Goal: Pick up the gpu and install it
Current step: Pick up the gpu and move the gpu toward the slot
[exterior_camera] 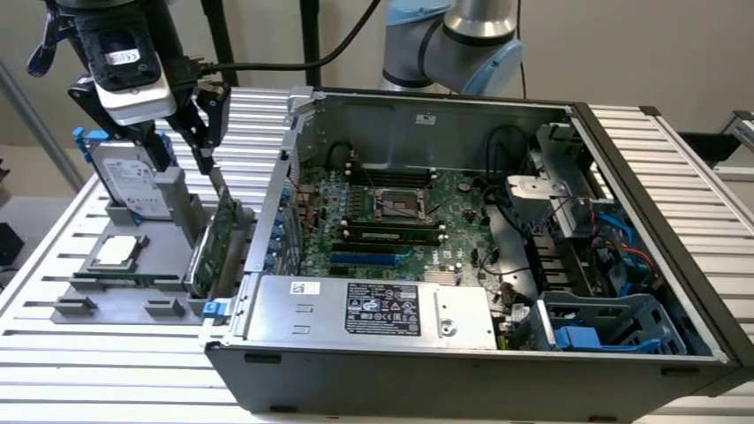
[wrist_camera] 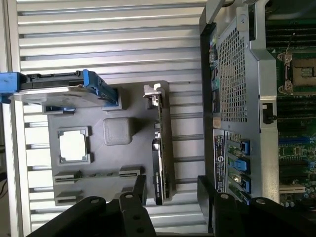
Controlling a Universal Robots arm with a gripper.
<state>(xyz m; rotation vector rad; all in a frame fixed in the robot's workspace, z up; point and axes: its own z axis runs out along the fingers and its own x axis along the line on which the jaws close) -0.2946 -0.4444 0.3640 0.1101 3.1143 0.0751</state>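
Gripper [wrist_camera: 172,180] spread wide, above gpu [wrist_camera: 163,138] edge

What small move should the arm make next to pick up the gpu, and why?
Probably lower straight down. The pincer is open and hangs above the gpu, which stands on edge in the grey holder beside the computer case; its top edge lines up between the fingers, not yet gripped.

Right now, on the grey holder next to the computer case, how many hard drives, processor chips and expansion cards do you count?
On the grey holder:
hard drive in a blue frame: 1
processor chip: 1
gpu, the expansion card: 1
Total: 3
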